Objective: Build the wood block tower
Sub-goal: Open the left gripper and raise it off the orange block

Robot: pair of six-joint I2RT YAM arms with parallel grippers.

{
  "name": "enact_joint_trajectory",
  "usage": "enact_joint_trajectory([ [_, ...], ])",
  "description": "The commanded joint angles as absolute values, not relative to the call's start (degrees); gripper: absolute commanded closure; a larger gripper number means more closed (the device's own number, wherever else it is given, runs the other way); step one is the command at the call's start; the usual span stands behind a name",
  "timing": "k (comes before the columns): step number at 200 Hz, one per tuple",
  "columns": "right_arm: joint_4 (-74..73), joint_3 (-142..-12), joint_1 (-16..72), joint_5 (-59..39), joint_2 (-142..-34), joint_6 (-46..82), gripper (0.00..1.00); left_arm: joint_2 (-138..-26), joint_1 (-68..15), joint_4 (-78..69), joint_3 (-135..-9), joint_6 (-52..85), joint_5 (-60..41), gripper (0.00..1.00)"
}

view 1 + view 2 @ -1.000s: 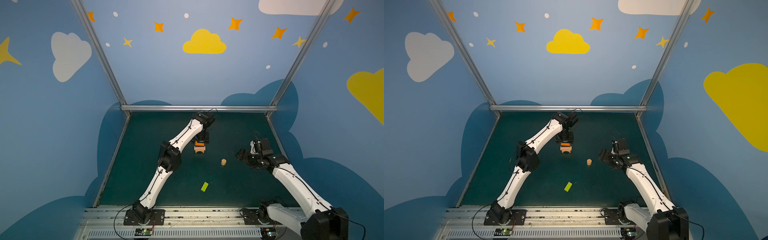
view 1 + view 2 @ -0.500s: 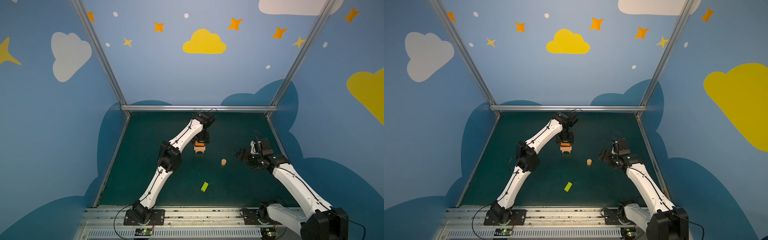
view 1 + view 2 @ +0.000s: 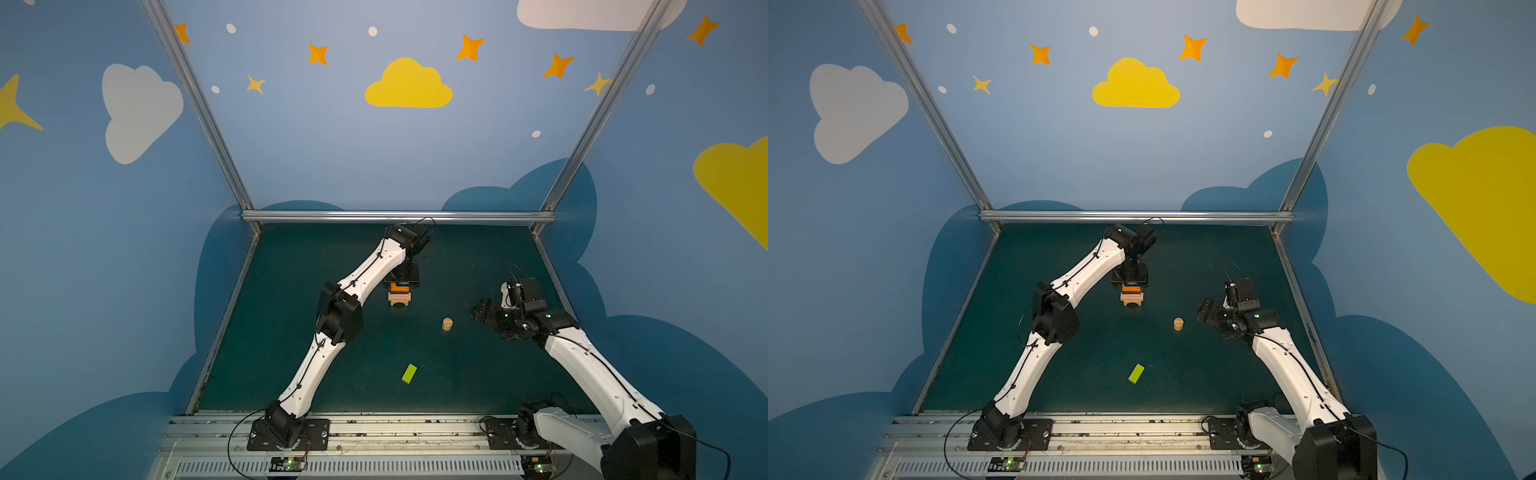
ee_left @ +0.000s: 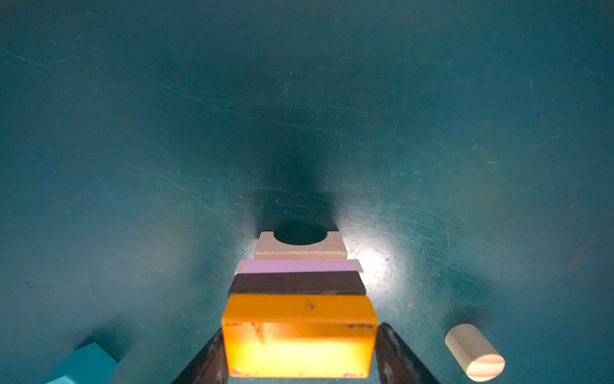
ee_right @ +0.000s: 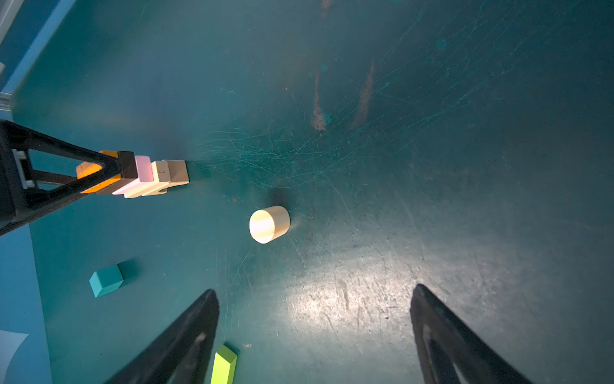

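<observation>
Five wooden blocks are forming the tower (image 3: 400, 296) toward the back of the scuffed dark green mat (image 3: 291, 299). A tan arch (image 4: 300, 250) is sitting at the bottom, then a tan plank (image 4: 358, 266), a pink brick (image 4: 297, 266), a dark brown brick (image 4: 295, 283) and, on top, an orange brick (image 4: 299, 332) with chipped paint.

The left gripper (image 3: 401, 281) is hanging over the stack with its fingers hugging the orange brick's ends; whether they are pinching it or just clear cannot be told. The right gripper (image 5: 314, 291) is hovering spread wide and empty near a smooth tan cylinder (image 5: 269, 224) standing on its flat end. A teal cube (image 5: 106, 280) and a lime green brick (image 3: 409, 373) are lying loose.

The risk here is that the flat layers are resting on a narrow-footed arch. A finger dragging during lift-off would likely be shoving the slick painted bricks sideways — and toppling everything.
</observation>
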State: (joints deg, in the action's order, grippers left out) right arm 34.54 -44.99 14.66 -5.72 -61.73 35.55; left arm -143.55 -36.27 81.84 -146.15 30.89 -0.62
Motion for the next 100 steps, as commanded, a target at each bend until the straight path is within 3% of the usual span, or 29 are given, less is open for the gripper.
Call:
enact_joint_trajectory([
  [1, 34.35, -44.28, 14.32, -6.33, -60.64, 35.43, 0.12, -143.79, -36.04, 82.98, -147.52, 31.43, -0.62, 0.31],
  [100, 34.54, -44.21, 14.24, -6.46, -60.17, 35.42, 0.11, -143.09, -35.73, 83.37, -147.49, 31.2, 1.27, 0.28],
])
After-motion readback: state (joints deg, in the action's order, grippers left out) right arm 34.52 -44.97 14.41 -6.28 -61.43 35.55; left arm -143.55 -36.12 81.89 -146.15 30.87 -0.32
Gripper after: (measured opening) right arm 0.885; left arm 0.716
